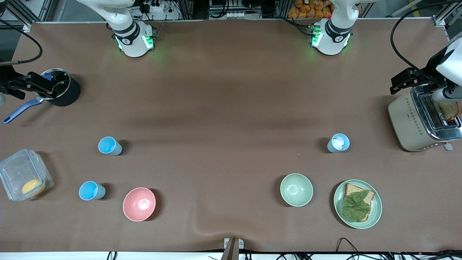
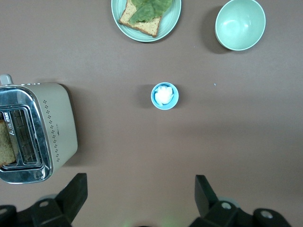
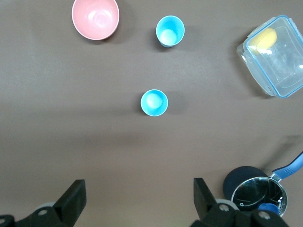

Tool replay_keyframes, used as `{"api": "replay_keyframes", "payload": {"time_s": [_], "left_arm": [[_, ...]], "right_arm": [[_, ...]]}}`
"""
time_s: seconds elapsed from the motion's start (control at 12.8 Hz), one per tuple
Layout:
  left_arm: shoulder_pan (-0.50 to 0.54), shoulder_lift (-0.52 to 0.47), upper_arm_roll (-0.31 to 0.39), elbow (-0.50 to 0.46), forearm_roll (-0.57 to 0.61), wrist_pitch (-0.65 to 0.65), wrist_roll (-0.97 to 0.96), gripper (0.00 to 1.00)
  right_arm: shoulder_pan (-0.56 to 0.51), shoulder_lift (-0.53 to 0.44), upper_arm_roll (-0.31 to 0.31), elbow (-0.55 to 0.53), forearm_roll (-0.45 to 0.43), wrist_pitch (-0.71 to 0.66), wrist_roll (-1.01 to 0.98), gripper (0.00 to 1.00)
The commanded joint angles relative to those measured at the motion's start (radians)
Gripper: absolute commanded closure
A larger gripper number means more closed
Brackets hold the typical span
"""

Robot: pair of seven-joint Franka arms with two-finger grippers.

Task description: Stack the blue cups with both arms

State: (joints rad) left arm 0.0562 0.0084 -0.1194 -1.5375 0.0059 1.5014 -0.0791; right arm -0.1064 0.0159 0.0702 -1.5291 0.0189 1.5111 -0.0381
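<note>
Two sky-blue cups stand upright toward the right arm's end: one, and one nearer the front camera beside the pink bowl. A duller grey-blue cup with something white inside stands toward the left arm's end. My right gripper hangs high over the table, open and empty. My left gripper also hangs high, open and empty. Neither touches a cup.
A pink bowl, a pale green bowl, a green plate with bread and lettuce, a toaster holding bread, a clear lidded box, and a steel pot with a blue handle stand around.
</note>
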Motion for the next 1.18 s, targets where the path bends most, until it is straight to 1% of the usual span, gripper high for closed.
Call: {"api": "replay_keyframes", "payload": {"time_s": [0.0, 0.24, 0.39, 0.47, 0.55, 0.78, 0.86, 1.02, 1.1], "left_arm": [[0.001, 0.013, -0.002, 0.033, -0.001, -0.029, -0.001, 0.0], [0.007, 0.031, 0.0, 0.027, -0.001, -0.027, 0.013, 0.0], [0.023, 0.1, 0.001, 0.027, -0.017, -0.011, 0.016, 0.0], [0.022, 0.132, 0.001, 0.014, -0.017, 0.023, 0.012, 0.0], [0.021, 0.159, 0.001, -0.015, -0.017, 0.063, 0.001, 0.0], [0.016, 0.211, 0.001, -0.152, -0.017, 0.251, -0.007, 0.0], [0.019, 0.243, 0.001, -0.189, -0.017, 0.314, -0.008, 0.0], [0.022, 0.303, 0.0, -0.239, -0.017, 0.434, -0.008, 0.0], [0.021, 0.314, 0.0, -0.268, -0.017, 0.48, -0.008, 0.0]], "right_arm": [[0.001, -0.007, -0.001, 0.007, 0.004, -0.012, 0.003, 0.0], [0.001, -0.007, -0.001, 0.007, 0.006, -0.014, 0.003, 0.0], [0.001, -0.007, -0.001, 0.007, 0.006, -0.014, 0.003, 0.0], [0.001, -0.007, -0.001, 0.007, 0.006, -0.015, 0.003, 0.0], [0.001, -0.007, -0.001, 0.007, 0.006, -0.015, 0.003, 0.0], [0.001, -0.007, -0.001, 0.007, 0.006, -0.017, 0.003, 0.0], [0.001, -0.007, -0.001, 0.007, 0.006, -0.017, 0.003, 0.0], [0.001, -0.007, -0.001, 0.007, 0.006, -0.017, 0.003, 0.0], [0.001, -0.007, -0.001, 0.007, 0.006, -0.019, 0.003, 0.0]]}}
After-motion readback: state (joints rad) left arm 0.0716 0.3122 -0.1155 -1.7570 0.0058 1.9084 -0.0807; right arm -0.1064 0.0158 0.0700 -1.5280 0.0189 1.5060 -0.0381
